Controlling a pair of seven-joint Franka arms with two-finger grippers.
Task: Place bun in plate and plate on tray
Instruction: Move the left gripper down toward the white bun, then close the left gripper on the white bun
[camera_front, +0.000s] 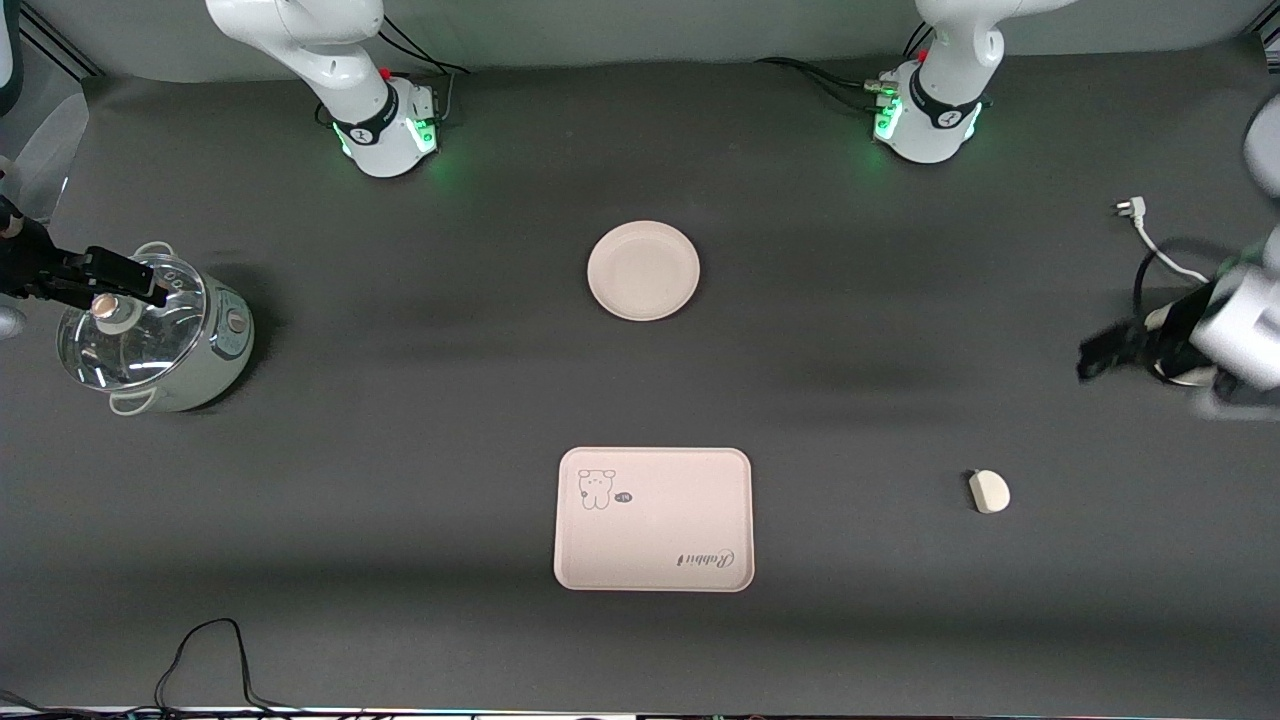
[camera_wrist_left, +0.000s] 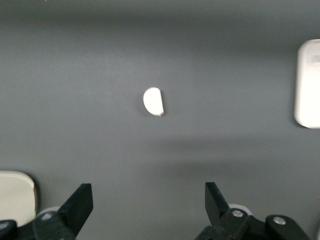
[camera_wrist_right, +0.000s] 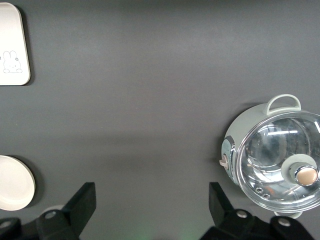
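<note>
Both arms are glossy white with rounded shells, black bands near the bases (camera_front: 385, 130) and green lights glowing there. Black cables trail off each base. The fingers (camera_wrist_left: 80, 202) are matte black wedges, with small silver screws just below them.

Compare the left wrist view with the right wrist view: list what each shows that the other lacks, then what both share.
Only the left wrist view shows the bun, lying alone on the dark table, framed by the open left gripper. Only the right wrist view shows the glass-lidded pot and the plate, with the open right gripper holding nothing. Both catch an edge of the tray.
</note>
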